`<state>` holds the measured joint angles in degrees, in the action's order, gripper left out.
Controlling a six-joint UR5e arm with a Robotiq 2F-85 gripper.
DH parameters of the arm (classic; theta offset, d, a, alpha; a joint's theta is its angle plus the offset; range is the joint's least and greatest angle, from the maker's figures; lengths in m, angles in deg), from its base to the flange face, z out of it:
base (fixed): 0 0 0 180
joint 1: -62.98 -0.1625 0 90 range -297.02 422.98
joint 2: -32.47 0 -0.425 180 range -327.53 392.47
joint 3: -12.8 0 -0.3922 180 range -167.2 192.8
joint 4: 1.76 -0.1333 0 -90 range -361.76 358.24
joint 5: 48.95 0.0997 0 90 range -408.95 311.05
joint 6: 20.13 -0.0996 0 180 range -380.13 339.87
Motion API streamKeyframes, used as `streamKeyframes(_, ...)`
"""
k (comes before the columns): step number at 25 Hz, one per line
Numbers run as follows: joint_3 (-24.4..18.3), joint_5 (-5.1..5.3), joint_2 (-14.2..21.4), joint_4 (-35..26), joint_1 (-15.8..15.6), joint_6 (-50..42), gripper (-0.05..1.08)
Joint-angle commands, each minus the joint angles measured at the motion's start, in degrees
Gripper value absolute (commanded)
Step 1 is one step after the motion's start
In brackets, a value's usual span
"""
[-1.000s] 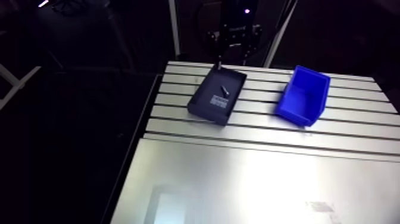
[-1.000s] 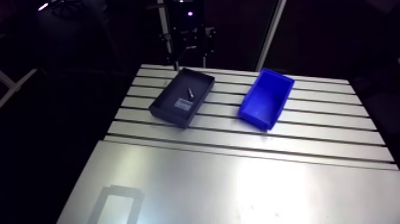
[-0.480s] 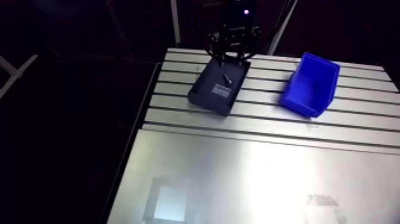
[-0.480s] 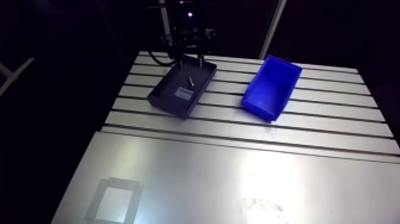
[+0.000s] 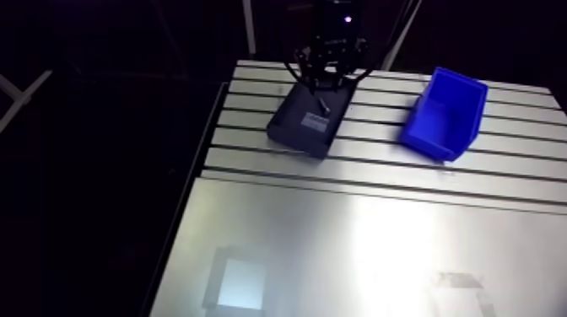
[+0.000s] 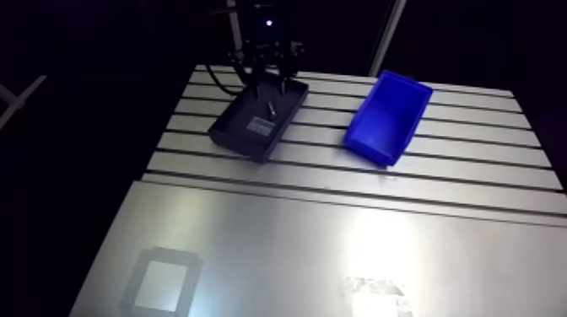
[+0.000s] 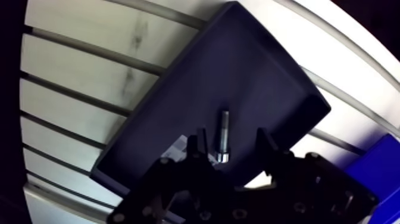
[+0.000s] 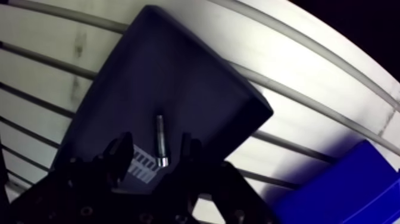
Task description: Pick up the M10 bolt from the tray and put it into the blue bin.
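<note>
A dark tray [image 7: 250, 77] sits on the slotted table, and a small metal bolt [image 7: 223, 136] lies flat on its floor. My gripper [image 7: 232, 146] hangs open just above the tray, its two dark fingers [image 7: 199, 143] straddling the bolt's head end without touching it. In the arm view the gripper [image 5: 329, 84] stands over the far part of the tray [image 5: 295, 139], where the bolt [image 5: 323, 106] shows as a short pale stick. The blue bin [image 5: 445, 114] stands to the right of the tray, apart from it, and nothing shows inside it.
A white label [image 8: 140, 164] lies on the tray floor beside the bolt. A smooth steel plate [image 5: 363, 253] covers the near half of the table. The table's left edge [image 5: 194, 169] drops into dark room just beside the tray.
The gripper has come down from above the tray's far rim to just over the bolt. The arm camera shifted with it; tray, bolt and bin have stayed put.
</note>
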<state>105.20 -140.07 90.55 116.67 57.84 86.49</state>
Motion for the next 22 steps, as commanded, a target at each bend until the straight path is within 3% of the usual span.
streamKeyframes(1, 0.5, 0.20, -0.3, 0.5, 0.0, -0.5, 0.46)
streamKeyframes(22, 1.0, -0.24, -1.4, 0.6, 0.0, -0.9, 0.47)
